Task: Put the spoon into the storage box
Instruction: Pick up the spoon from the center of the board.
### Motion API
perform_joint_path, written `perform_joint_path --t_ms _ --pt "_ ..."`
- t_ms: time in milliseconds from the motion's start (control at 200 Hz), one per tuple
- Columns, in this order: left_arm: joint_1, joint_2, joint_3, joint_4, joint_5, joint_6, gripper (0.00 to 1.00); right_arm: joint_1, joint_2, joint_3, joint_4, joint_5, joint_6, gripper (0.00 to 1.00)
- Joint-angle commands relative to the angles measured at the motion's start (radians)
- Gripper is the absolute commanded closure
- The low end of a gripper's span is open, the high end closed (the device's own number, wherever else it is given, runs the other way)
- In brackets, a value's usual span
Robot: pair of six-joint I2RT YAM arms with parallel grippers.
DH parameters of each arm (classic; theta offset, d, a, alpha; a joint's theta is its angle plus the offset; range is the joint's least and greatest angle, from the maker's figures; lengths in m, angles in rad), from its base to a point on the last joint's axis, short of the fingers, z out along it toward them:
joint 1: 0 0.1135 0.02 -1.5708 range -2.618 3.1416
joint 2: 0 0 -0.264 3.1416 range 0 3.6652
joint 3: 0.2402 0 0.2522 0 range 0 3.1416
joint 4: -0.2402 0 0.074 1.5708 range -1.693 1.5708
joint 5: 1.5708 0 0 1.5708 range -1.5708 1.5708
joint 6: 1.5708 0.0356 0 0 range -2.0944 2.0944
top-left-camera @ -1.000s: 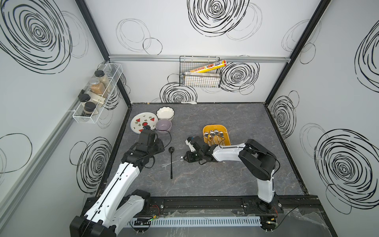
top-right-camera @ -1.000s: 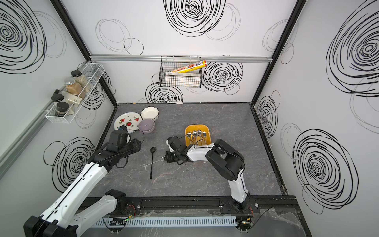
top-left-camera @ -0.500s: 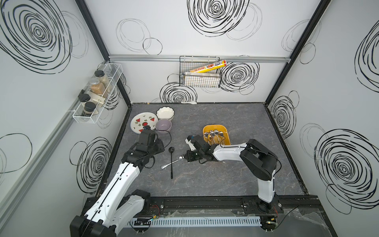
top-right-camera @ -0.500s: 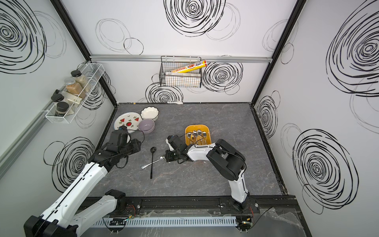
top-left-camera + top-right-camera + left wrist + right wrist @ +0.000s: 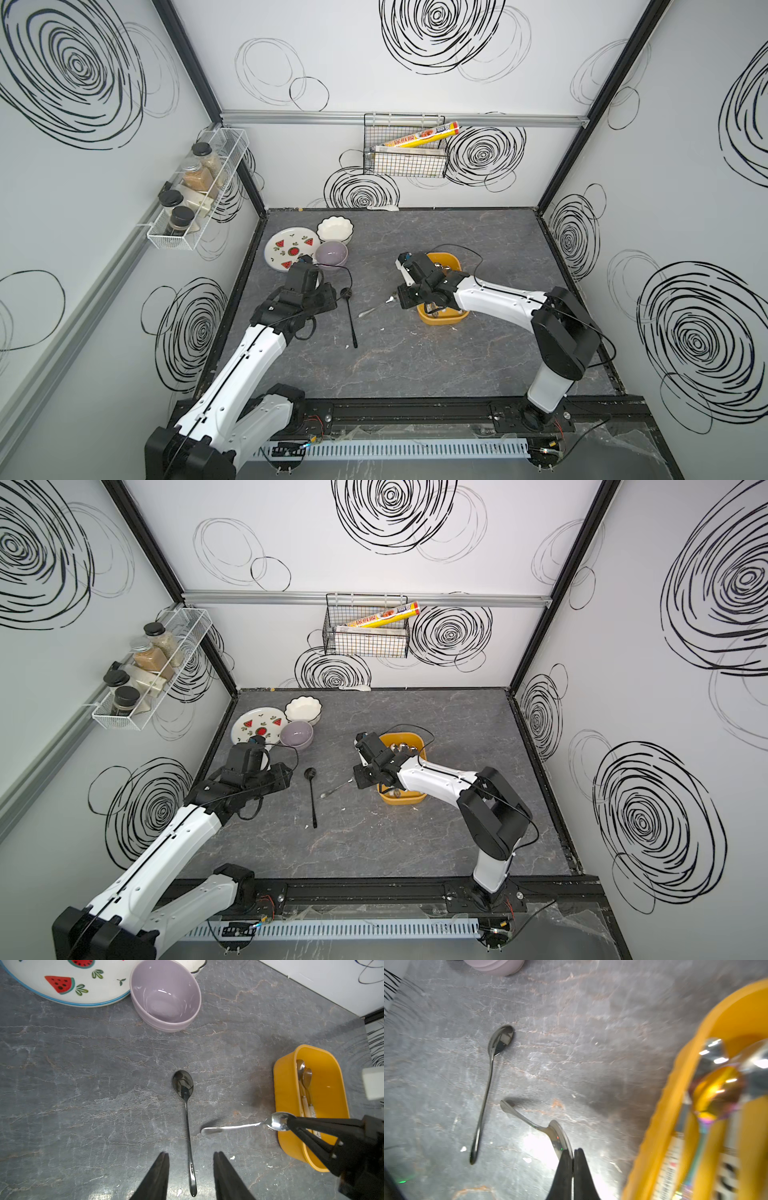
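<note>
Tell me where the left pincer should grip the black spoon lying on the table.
Take the black spoon by its thin handle near the tail, coming straight down. It lies flat on the table, too low for a side approach; the open left pincer hangs above that end, clear of the silver spoon.

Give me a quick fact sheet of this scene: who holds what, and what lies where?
right pincer: shut on the bowl of the silver spoon, beside the storage box
left pincer: open, near the black spoon, not touching it
black spoon: lying flat on the table
storage box: holds other spoons
silver spoon: not yet in the box
</note>
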Motion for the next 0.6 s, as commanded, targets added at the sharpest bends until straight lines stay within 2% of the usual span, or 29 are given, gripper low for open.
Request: perform_joint_path --t_ms 0,120,225,285,395,596 --pt "-0.052 -0.030 0.015 0.072 0.091 0.055 0.49 0.000 -0.055 0.032 -0.136 0.117 -0.105 1.00" --pt "-0.233 -0.013 0.052 0.090 0.005 0.083 0.46 -0.023 -0.127 0.043 -0.179 0.114 -0.155 1.00" --pt "-0.458 0.011 0.093 0.103 -0.194 0.205 0.45 -0.069 -0.215 0.021 -0.196 0.074 -0.178 1.00" --pt "-0.551 0.017 0.101 0.128 -0.297 0.298 0.44 -0.106 -0.271 -0.009 -0.188 0.025 -0.174 1.00" --pt "-0.582 0.030 0.089 0.219 -0.245 0.476 0.42 -0.147 -0.334 -0.027 -0.207 -0.036 -0.161 1.00" --pt "-0.594 0.106 0.107 0.368 -0.245 0.636 0.41 -0.157 -0.382 -0.010 -0.249 -0.143 -0.145 1.00"
